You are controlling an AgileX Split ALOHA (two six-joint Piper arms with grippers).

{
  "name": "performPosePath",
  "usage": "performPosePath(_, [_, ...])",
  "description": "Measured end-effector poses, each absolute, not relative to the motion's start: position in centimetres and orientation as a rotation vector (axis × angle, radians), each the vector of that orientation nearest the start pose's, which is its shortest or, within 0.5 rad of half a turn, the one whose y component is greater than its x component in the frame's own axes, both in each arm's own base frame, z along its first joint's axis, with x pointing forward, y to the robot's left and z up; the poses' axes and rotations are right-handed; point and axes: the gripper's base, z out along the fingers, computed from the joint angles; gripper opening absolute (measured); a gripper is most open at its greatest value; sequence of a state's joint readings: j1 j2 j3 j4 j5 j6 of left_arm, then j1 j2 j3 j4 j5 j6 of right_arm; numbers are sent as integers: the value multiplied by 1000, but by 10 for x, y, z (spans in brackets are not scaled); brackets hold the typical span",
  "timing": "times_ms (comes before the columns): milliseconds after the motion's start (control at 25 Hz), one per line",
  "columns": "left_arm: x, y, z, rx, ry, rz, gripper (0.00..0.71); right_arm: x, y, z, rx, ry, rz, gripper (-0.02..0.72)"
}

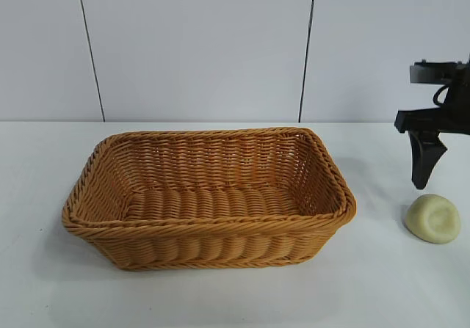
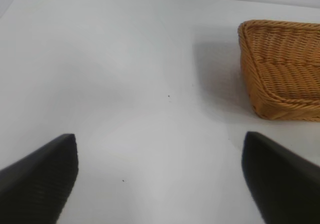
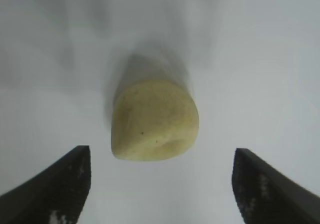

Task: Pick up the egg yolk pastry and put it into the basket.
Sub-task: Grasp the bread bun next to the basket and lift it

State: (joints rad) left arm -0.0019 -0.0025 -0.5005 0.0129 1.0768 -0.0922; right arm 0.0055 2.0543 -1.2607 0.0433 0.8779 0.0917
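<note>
Exterior view: wicker basket (image 1: 208,196) holds nothing; egg yolk pastry (image 1: 432,218) lies right of it on the tabletop (image 1: 220,299). Right gripper (image 3: 160,184) hangs wide open above the pastry, gripping nothing; left gripper (image 2: 160,179) likewise open, unladen.

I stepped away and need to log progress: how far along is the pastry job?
Nothing is done yet: the basket holds nothing, and the egg yolk pastry lies on the table beside it. In hand: the open right gripper hovers over the pastry. Grasping, carrying and dropping remain.
</note>
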Motion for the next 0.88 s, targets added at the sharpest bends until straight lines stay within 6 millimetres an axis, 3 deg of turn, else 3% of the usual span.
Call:
performPosePath(160, [-6,1,276,-94,2056,-43,643,371,5,114,180,3135,51,561])
performPosePath(240, [-6,1,276,-94,2056,-43,643,372,5,114,180,3128,52,520])
performPosePath(480, [-6,1,276,-94,2056,-43,643,372,5,114,176,3130,52,210])
performPosePath(560, [-6,1,276,-94,2056,-43,643,372,5,114,163,3135,51,146])
performPosePath(760, [-6,1,276,-94,2056,-43,643,373,5,120,156,3160,54,116])
performPosePath(880, [-6,1,276,-94,2056,-43,643,379,5,141,147,3144,58,111])
